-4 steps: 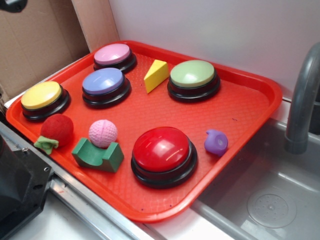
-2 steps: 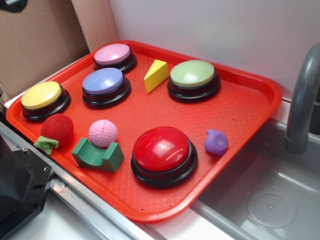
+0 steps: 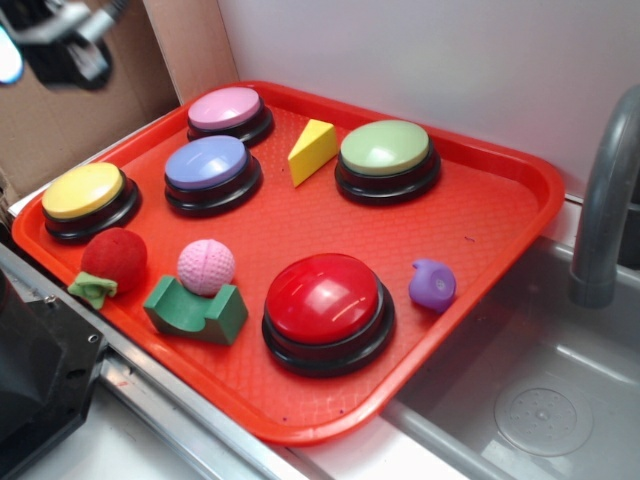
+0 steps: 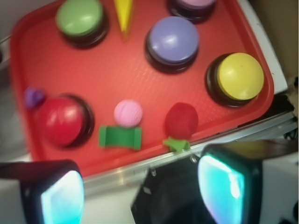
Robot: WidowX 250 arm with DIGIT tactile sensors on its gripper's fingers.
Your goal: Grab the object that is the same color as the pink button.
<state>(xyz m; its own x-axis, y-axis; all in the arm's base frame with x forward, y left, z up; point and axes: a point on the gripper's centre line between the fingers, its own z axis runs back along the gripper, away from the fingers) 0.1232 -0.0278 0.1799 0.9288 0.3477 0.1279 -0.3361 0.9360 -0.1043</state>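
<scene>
Our claw [image 4: 142, 191] hangs high above the near edge of the red tray [image 3: 480, 215], jaws spread wide with nothing between them; in the wrist view its two pads frame the bottom at 7 and 5 o'clock, and the exterior view catches only a blurred part of it in the top left corner.

Nearest us on the tray, we see the small pink ball [image 3: 206, 266] sitting just behind the green notched block [image 3: 195, 311], touching it. At its 9 o'clock lies the fuzzy red ball [image 3: 114, 258] with its green leaf; at its 3 o'clock stands the large red button [image 3: 327, 310], and beyond that a small purple piece [image 3: 432, 284].

Farther back, from 9 toward 3 o'clock, come the yellow button [image 3: 90, 199], the lavender-blue button [image 3: 211, 173], a yellow wedge [image 3: 312, 151] and the green button [image 3: 387, 159]. Farthest, near the tray's back corner at 12 o'clock from the ball, is the pink button [image 3: 229, 114].
</scene>
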